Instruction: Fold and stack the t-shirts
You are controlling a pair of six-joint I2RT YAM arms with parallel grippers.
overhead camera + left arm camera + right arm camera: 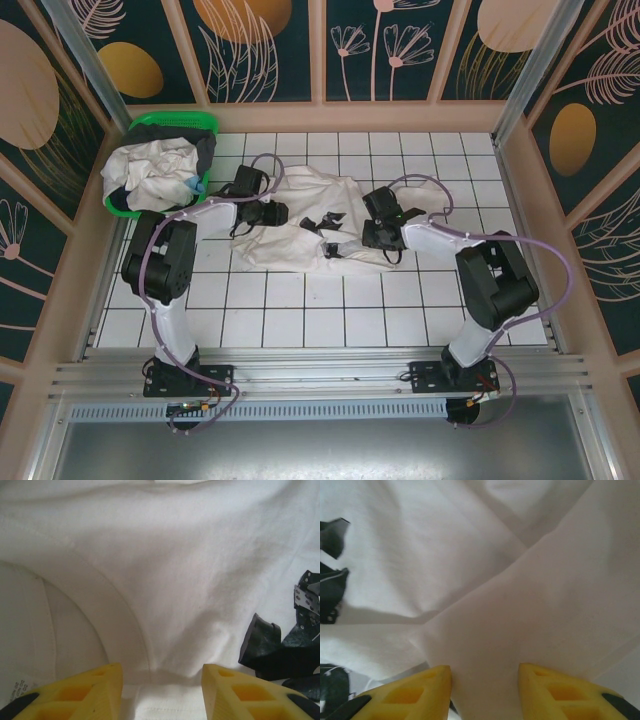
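Off-white cotton: one t-shirt (pixel 300 200) lies crumpled at the middle of the tiled table (pixel 380 320), black print (pixel 318 222) facing up. My left gripper (pixel 161 680) sits at its left edge and my right gripper (pixel 485 680) at its right edge. Both stand part-open over the cloth, clamping nothing. Further t-shirts (pixel 155 170) are heaped in the green basket (pixel 175 122), far left.

We can read no text. Tiny dark print (pixel 17 687) sits inside the t-shirt (pixel 190 580), just below its collar (pixel 125 610), too blurred to make out.
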